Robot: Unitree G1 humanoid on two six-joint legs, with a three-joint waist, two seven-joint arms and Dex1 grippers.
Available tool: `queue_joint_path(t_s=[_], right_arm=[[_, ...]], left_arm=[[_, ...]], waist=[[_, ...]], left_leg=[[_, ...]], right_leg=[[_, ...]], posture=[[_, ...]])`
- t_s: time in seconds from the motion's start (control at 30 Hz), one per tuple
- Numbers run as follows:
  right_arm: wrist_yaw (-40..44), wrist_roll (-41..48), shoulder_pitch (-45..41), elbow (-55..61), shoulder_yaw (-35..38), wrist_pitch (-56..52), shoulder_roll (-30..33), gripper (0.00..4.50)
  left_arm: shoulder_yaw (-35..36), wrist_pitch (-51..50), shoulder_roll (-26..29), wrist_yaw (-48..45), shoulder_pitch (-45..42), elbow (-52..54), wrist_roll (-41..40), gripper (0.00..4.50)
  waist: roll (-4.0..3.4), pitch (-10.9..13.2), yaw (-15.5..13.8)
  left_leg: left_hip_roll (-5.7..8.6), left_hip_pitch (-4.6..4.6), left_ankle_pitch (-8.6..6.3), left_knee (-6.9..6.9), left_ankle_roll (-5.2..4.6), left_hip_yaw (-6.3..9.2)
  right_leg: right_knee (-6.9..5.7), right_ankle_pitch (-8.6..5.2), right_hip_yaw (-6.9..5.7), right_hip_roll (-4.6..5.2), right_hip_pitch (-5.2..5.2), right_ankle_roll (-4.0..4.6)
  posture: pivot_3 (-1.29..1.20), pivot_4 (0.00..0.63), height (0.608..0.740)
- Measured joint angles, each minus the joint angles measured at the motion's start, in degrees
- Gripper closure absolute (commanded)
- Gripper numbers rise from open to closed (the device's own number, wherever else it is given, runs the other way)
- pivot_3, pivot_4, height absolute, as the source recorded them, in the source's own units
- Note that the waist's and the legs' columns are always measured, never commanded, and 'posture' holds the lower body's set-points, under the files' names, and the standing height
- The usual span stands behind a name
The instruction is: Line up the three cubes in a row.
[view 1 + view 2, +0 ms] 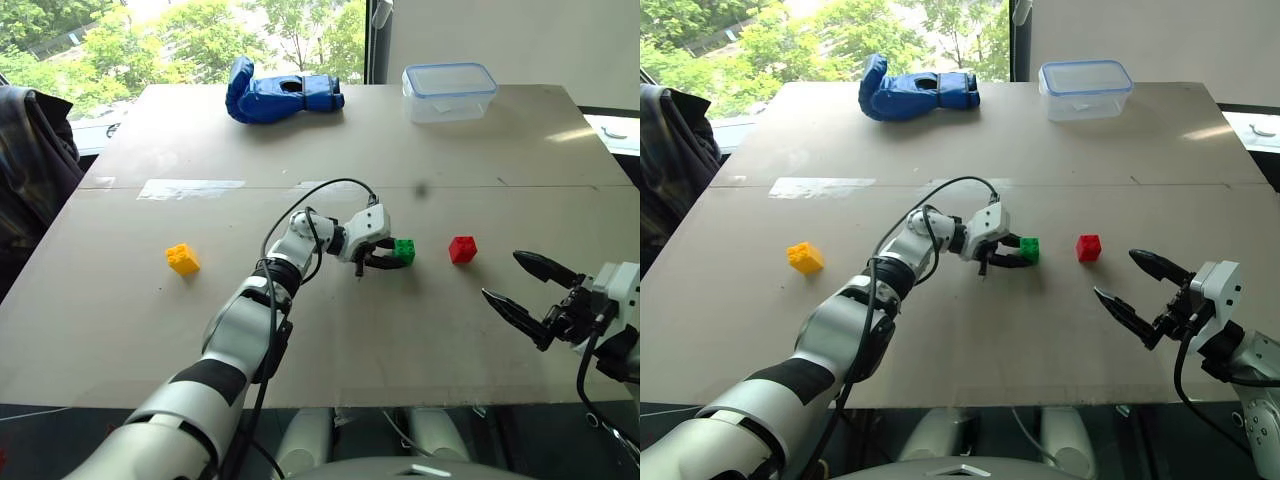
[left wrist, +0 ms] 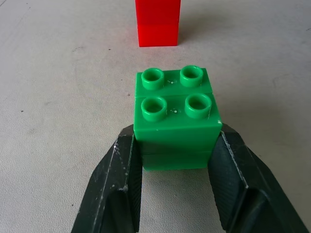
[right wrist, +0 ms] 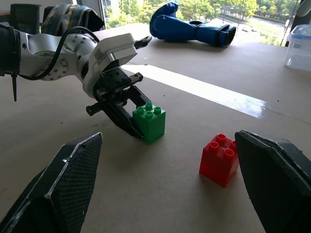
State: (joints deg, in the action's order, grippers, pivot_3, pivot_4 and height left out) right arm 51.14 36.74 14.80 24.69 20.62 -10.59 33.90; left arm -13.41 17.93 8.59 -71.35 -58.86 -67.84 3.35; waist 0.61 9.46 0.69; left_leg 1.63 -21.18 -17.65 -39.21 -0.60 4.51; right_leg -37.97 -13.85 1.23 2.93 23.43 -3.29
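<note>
Left wrist view: my left gripper [image 2: 176,160] straddles green brick [image 2: 175,116] at frame centre, fingers at its flat sides, grip loosening, I judge. Light, rigid, slick plastic; pinch sidewalls. Right gripper [image 1: 527,292] spread, empty.

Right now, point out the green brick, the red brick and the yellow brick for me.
green brick [image 2: 175,109], left wrist view, studded top.
red brick [image 3: 219,155], right wrist view, top face.
yellow brick [image 1: 182,259], left eye view, middle.

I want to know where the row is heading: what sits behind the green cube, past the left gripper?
The red cube stands just beyond the green cube, apart from it. Its far side is out of sight.
</note>
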Motion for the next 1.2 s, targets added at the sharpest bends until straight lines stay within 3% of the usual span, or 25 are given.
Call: queue_joint_path(t_s=[0.1, 0.13, 1.2], right_arm=[[0.16, -0.21, 0.06, -0.05, 0.0, 0.41, -0.12, 0.0], [0.21, -0.25, 0.06, -0.07, 0.0, 0.68, -0.16, 0.0], [1.1, -0.3, 0.05, -1.02, -0.48, 1.99, -0.56, 0.0]], left_arm=[[0.05, 0.51, -0.16, 0.65, 0.01, -0.25, 0.22, 0.21], [0.05, 0.86, -0.16, 1.21, 0.01, -0.3, 0.57, 0.1], [1.74, 2.57, 1.3, 4.82, -1.02, -2.78, 2.22, 0.1]], waist=[[0.0, 0.0, 0.01], [0.0, 0.0, 0.01], [-0.01, 0.0, 0.09]], left_leg=[[0.0, 0.01, 0.0, 0.0, 0.0, 0.0], [0.0, 0.01, 0.0, 0.0, 0.0, 0.0], [0.0, 0.05, 0.0, -0.01, 0.0, -0.02]], right_leg=[[-0.01, 0.0, 0.0, 0.0, 0.0, 0.0], [-0.01, 0.0, 0.0, 0.0, 0.0, 0.0], [-0.06, 0.0, 0.02, 0.0, 0.0, 0.0]], posture=[[0.0, 0.15, 0.74], [0.0, 0.15, 0.74], [0.0, 0.15, 0.74]])
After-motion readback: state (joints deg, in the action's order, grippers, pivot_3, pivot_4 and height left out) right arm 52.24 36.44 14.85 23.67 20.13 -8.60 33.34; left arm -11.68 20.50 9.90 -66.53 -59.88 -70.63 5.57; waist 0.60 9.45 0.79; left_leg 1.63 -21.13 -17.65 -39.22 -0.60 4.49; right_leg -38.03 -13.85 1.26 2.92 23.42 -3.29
